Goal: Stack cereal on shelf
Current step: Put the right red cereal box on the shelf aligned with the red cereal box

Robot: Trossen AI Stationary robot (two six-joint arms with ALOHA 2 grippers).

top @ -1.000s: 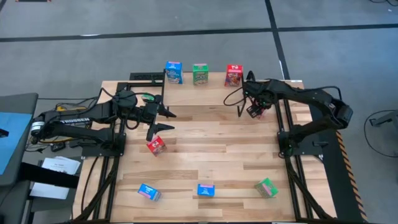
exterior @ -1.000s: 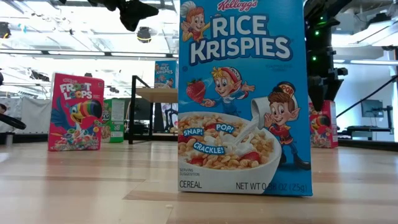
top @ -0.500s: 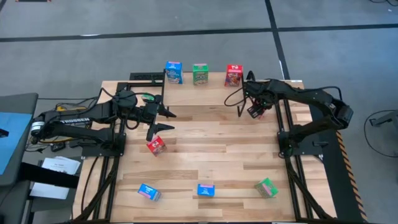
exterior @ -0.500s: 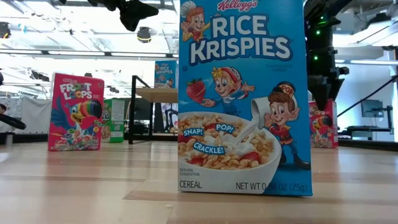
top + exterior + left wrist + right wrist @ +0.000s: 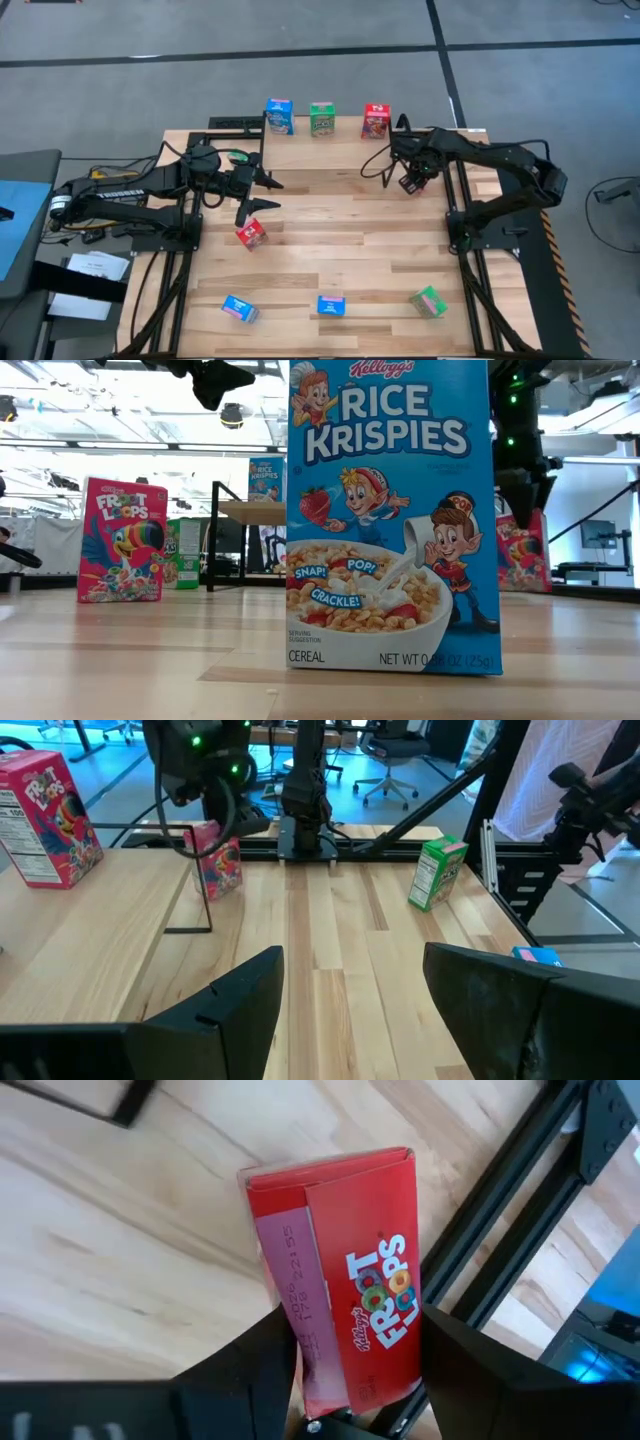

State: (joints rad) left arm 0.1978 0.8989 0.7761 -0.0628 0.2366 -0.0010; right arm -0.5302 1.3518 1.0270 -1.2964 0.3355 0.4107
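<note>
Three cereal boxes, blue (image 5: 279,117), green (image 5: 321,119) and red (image 5: 376,121), stand upright on the shelf (image 5: 255,512) at the table's far edge. Just right of the shelf, my right gripper (image 5: 410,182) is shut on a red box (image 5: 340,1280), also visible in the low view (image 5: 522,550). My left gripper (image 5: 265,195) hangs open and empty above the table's left middle. Below it a red box (image 5: 250,233) stands on the table. Two blue boxes (image 5: 239,308) (image 5: 331,305) and a green one (image 5: 428,301) sit near the front edge. My right gripper pinches the red box at its upper end (image 5: 335,1370), one finger (image 5: 255,1375) on each broad face, across the box's thin depth. The fingers come steeply from above. The box leans below them; whether its lower edge (image 5: 530,590) touches the table, I cannot tell.
A black rail and frame (image 5: 520,1250) run along the table's right edge, close beside the held box. The shelf's thin black leg (image 5: 200,880) stands near it. The table's wide middle (image 5: 350,230) is bare wood.
The red box at my right gripper stood upright on the table; now it leans, and its bottom edge sits a little higher in the low view. My left gripper has kept still.
</note>
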